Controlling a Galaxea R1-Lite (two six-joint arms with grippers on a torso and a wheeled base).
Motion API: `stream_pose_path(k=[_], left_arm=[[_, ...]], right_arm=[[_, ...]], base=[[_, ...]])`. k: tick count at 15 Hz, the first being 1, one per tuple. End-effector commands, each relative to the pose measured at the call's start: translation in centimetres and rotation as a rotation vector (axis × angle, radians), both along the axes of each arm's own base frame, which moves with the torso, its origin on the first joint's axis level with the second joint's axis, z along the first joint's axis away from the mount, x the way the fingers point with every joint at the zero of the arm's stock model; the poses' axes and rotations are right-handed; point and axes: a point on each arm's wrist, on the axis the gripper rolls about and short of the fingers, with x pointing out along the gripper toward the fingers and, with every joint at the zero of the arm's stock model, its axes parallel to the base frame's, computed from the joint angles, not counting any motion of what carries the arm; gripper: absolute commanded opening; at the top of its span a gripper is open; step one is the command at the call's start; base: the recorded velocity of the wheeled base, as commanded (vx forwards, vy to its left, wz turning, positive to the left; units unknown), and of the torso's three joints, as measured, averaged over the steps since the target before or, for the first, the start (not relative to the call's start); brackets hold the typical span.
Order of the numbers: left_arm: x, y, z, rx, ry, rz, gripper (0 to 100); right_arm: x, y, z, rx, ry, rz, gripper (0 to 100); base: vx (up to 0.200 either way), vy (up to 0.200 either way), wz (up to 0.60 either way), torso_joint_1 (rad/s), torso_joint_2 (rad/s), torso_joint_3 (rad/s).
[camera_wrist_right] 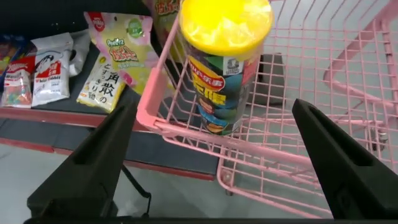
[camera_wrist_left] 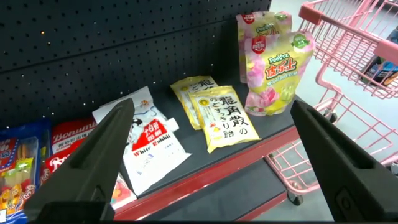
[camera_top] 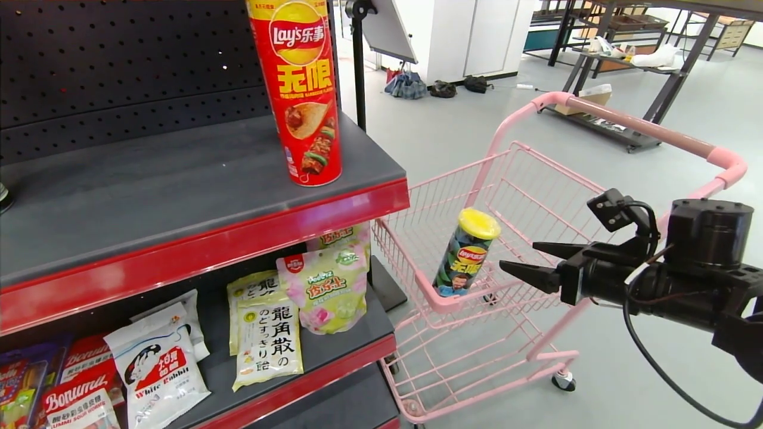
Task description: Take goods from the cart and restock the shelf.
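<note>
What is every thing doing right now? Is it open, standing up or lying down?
Right gripper: open, empty, near the cart.
Left gripper: open, empty, before the lower shelf.
Green can: standing in the cart, yellow lid on.
Red can: upright on the top shelf.
Pink-green pouch: propped upright.
Yellow packets: lying flat.
White bag: lying flat.

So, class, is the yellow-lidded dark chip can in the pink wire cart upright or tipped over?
Upright, roughly: the yellow-lidded dark chip can stands on its base, lid uppermost, inside the pink wire cart.

Black right arm [camera_top: 703, 238], looping cable [camera_top: 651, 357], pointed tool [camera_top: 517, 256]
</note>
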Motion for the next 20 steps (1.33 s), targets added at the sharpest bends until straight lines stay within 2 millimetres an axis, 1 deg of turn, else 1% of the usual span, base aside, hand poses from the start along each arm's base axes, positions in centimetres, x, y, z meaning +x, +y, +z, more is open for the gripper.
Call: stream_pose_path(k=[1,3,5,6,9,16,17,18,20], left_arm=[[0.0,0.0,0.0,0.002,0.001,0.000,100],[0.0,0.0,0.0,0.000,0.001,0.000,100],[0.0,0.0,0.0,0.003,0.001,-0.001,100],[0.0,0.0,0.0,0.005,0.001,-0.001,100],[0.0,0.0,0.0,0.005,0.001,0.000,100],[0.0,0.0,0.0,0.003,0.001,-0.001,100],[0.0,0.0,0.0,0.003,0.001,-0.001,100],[0.0,0.0,0.0,0.003,0.001,-0.001,100],[0.0,0.0,0.0,0.003,0.001,-0.001,100]], right_arm=[[1.3,0.7,-1.0,-0.006,0.026,0.015,100],[2.1,1.0,-1.4,-0.004,0.035,0.032,100],[2.4,1.5,-2.0,-0.008,0.054,0.045,100],[3.0,1.6,-2.4,-0.010,0.060,0.044,100],[4.9,2.2,-2.5,-0.004,0.043,0.051,100],[7.7,3.8,-3.3,0.003,0.035,0.072,100],[7.7,3.8,-3.3,0.003,0.035,0.072,100],[8.5,4.2,-3.3,0.007,0.021,0.076,100],[9.4,4.6,-3.4,0.011,0.012,0.081,100]], base=[[0.000,0.000,0.00,0.000,0.00,0.000],[0.000,0.000,0.00,0.000,0.00,0.000],[0.000,0.000,0.00,0.000,0.00,0.000],[0.000,0.000,0.00,0.000,0.00,0.000],[0.000,0.000,0.00,0.000,0.00,0.000],[0.000,0.000,0.00,0.000,0.00,0.000],[0.000,0.000,0.00,0.000,0.00,0.000],[0.000,0.000,0.00,0.000,0.00,0.000],[0.000,0.000,0.00,0.000,0.00,0.000]])
